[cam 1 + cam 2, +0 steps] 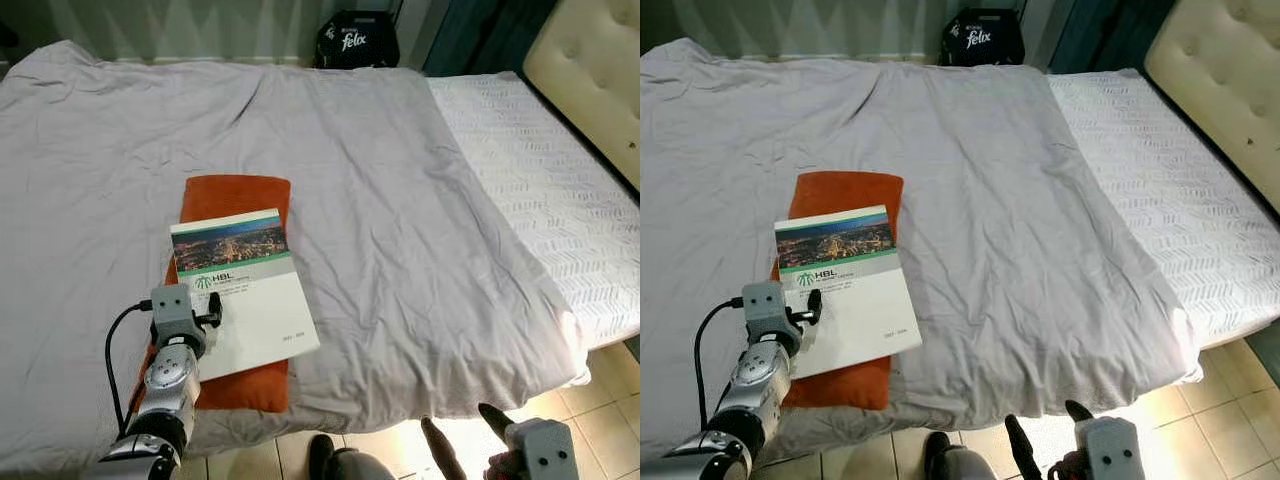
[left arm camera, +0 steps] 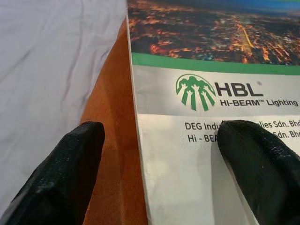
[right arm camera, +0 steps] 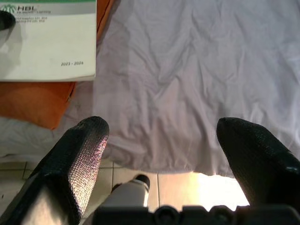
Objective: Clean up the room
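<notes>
The left hand (image 2: 154, 164) hovers open at the catalogue's (image 1: 250, 290) near left edge, one finger over the cover, the other over the orange cushion (image 1: 235, 192) beneath it, on the grey bedsheet (image 1: 400, 200). The catalogue looks thin, light and glossy, likely floppy and slippery; pinching that edge seems best. The right hand (image 3: 159, 154) hangs open off the bed's near side.
</notes>
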`<state>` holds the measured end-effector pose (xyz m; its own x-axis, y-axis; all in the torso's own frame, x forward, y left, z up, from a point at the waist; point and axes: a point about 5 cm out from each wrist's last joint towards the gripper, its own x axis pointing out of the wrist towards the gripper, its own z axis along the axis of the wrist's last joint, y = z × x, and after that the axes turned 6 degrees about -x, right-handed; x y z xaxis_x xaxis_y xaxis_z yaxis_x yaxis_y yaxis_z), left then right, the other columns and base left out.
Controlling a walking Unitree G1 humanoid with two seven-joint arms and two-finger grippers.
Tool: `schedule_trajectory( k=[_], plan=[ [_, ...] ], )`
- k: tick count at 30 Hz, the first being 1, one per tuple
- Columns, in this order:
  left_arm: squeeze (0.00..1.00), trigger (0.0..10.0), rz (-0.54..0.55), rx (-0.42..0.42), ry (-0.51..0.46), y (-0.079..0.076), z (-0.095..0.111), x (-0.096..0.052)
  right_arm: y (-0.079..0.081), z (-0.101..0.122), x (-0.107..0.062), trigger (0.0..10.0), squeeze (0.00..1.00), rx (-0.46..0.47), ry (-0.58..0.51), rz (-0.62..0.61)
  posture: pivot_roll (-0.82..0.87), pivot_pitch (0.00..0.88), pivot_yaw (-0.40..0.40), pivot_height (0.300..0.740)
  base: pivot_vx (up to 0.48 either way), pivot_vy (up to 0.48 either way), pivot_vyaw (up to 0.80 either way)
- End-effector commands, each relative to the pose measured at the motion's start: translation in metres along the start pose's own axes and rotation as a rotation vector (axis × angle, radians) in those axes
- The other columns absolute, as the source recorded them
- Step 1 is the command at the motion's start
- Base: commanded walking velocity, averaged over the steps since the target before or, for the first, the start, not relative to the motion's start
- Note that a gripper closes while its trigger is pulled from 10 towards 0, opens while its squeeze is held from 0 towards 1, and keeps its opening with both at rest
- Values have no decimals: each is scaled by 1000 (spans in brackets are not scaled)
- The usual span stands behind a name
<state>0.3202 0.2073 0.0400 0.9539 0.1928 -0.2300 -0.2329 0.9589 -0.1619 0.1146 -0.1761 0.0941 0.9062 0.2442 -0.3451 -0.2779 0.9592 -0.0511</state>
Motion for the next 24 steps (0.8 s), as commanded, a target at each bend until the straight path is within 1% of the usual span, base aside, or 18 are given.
schedule_trajectory(
  k=[1, 2, 3, 5, 6, 7, 8, 10, 14, 15, 16, 17, 19, 21, 22, 24],
  plan=[
    [0, 10000, 10, -48, 90, -2, -18, -5, -2, 1, -5, 10000, 0, -8, 14, -7, -275, 261, -165, 740, 0, 0, 0],
    [0, 10000, 13, -59, 104, -2, -21, -6, 0, 1, -5, 10000, 0, 6, 13, 4, -275, 261, -163, 740, 0, 0, 0],
    [0, 10000, 15, -81, 128, -1, -25, -8, 5, 2, -5, 10000, 0, 41, 16, 55, -274, 264, -162, 740, 0, 0, 0],
    [0, 10000, 16, -129, 156, -2, -30, -10, 19, 2, -6, 10000, 0, 117, 38, 200, -276, 266, -159, 740, 0, 0, 0],
    [0, 10000, 16, -129, 156, -2, -30, -10, 19, 2, -6, 10000, 0, 117, 38, 200, -276, 266, -159, 740, 0, 0, 0],
    [0, 10000, 1, -146, 165, -4, -31, -10, 27, 3, -9, 10000, 0, 149, 57, 289, -280, 267, -159, 740, 0, 0, 0],
    [0, 10000, -15, -146, 167, -7, -31, -10, 28, 3, -9, 10000, 0, 149, 62, 311, -281, 270, -160, 740, 0, 0, 0],
    [0, 10000, -52, -148, 167, -14, -30, -9, 24, 4, -7, 10000, 0, 126, 53, 297, -282, 270, -160, 740, 0, 0, 0],
    [0, 10000, -82, -152, 176, -18, -31, -9, 23, 4, -6, 10000, 0, 120, 58, 290, -281, 274, -161, 740, 0, 0, 0],
    [0, 5373, -91, -151, 178, -19, -31, -9, 23, 4, -7, 10000, 0, 120, 61, 291, -283, 275, -162, 740, 0, 0, 0],
    [0, 1059, -102, -162, 180, -20, -31, -9, 24, 4, -7, 10000, 0, 124, 67, 294, -283, 275, -162, 740, 0, 0, 0],
    [0, 0, -110, -167, 181, -21, -31, -9, 24, 4, -8, 10000, 0, 127, 71, 297, -284, 277, -163, 740, 0, 0, 0],
    [0, 0, -139, -170, 182, -24, -30, -9, 25, 3, -10, 10000, 0, 131, 82, 309, -284, 277, -163, 740, 0, 0, 0],
    [0, 0, -155, -143, 176, -25, -29, -8, 27, 3, -11, 10000, 0, 133, 92, 320, -285, 279, -161, 740, 0, 0, 0],
    [0, 0, -155, -143, 176, -25, -29, -8, 27, 3, -11, 10000, 0, 133, 92, 320, -285, 279, -161, 740, 0, 0, 0],
    [0, 0, -158, -71, 153, -25, -27, -8, 28, 2, -11, 10000, 0, 134, 95, 324, -285, 279, -161, 740, 0, 0, 0]
  ],
)
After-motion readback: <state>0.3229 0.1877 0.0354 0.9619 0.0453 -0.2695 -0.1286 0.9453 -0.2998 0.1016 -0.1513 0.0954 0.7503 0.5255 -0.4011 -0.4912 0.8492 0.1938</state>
